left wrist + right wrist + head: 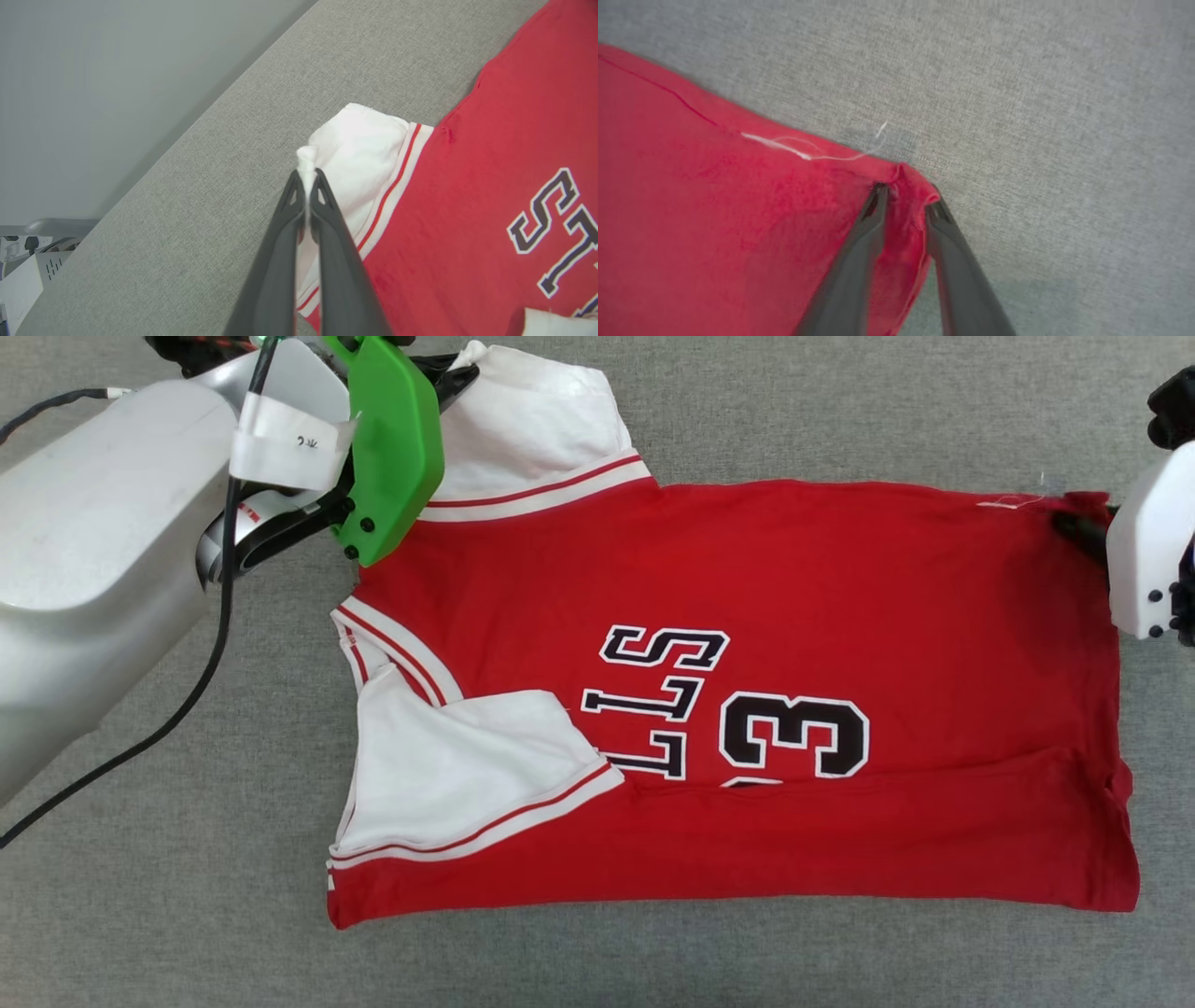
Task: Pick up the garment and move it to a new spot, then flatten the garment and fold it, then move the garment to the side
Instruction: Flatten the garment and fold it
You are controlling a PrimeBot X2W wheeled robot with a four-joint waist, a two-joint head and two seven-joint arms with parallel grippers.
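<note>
A: Where's the shirt [840, 569]?
B: Spread on the grey cloth surface [840, 961], collar end toward the robot's left.
A: And the claws?
B: Left claw [307, 179] is pressed together, pinching the white sleeve [359, 140]. Right claw [906, 198] straddles the red hem corner [908, 179], fingers apart. Not clamped yet.

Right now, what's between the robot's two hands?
The garment: its red body stretches from the left gripper, pinching a white sleeve, to the right gripper at a hem corner, in the head view.
</note>
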